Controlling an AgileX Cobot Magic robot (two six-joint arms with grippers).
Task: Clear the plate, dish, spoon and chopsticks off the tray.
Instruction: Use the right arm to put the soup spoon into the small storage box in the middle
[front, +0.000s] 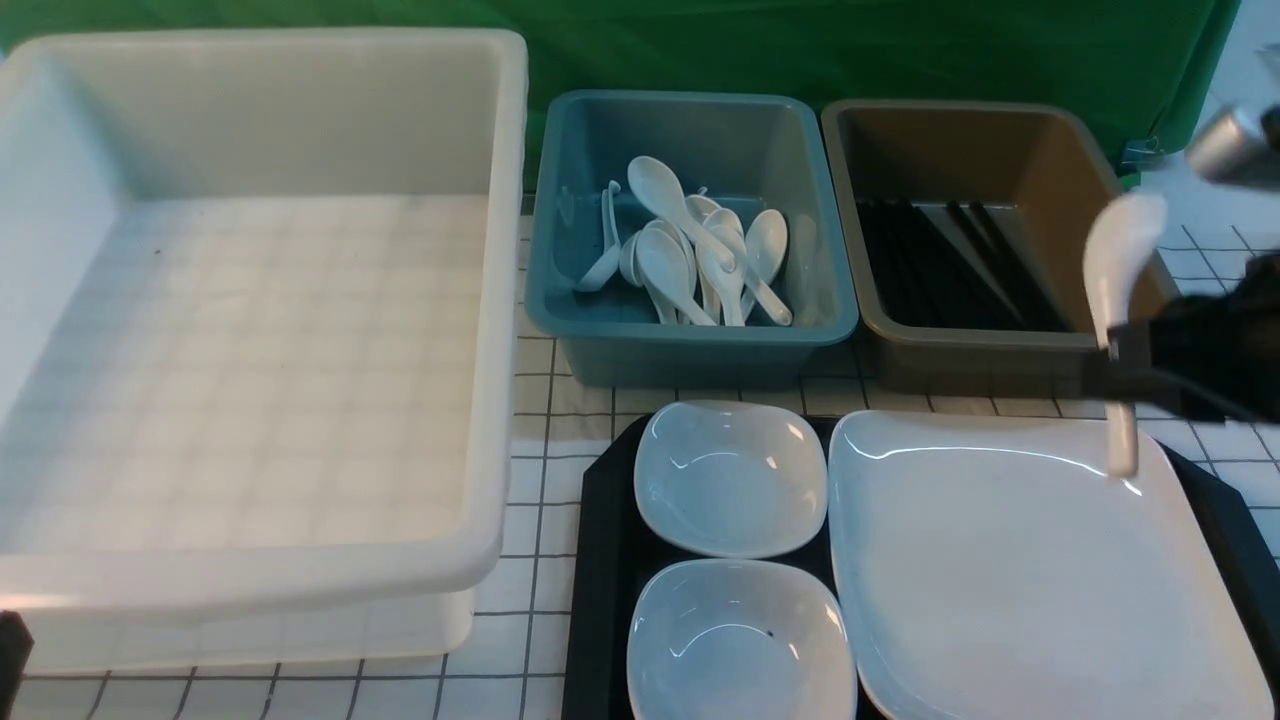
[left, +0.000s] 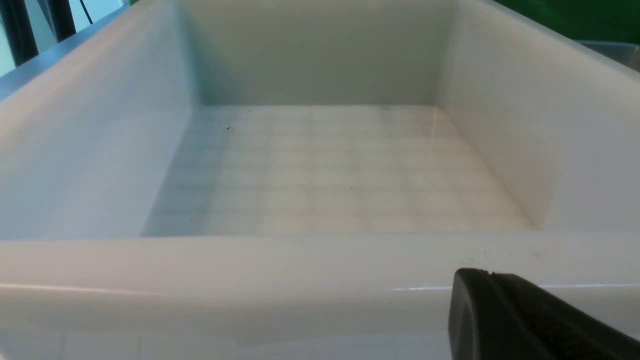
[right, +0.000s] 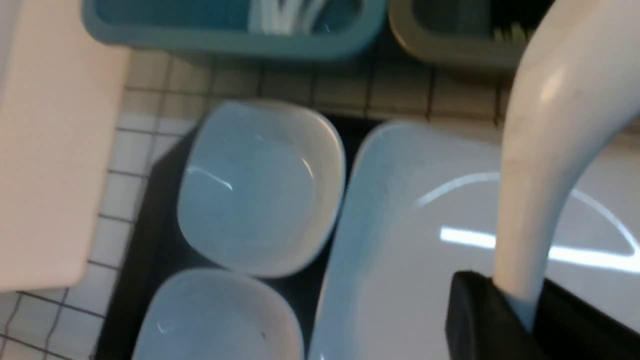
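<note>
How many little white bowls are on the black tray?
2. The far bowl sits on the tray's left side; the near bowl is beside it, closer to the robot.

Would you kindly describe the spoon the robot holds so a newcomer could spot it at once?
Find the brown tub at the back right. Before its right front corner, over the large white plate, the right gripper clamps a white spoon upright, bowl uppermost. The other spoons lie heaped in the blue tub.

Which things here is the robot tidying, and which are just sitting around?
Tidying: large glossy white squarish plate, two small white squarish dishes, glossy white soup spoon, wide black plastic tray.
Sitting around: big white plastic tub, blue plastic tub, brown plastic tub.
</note>
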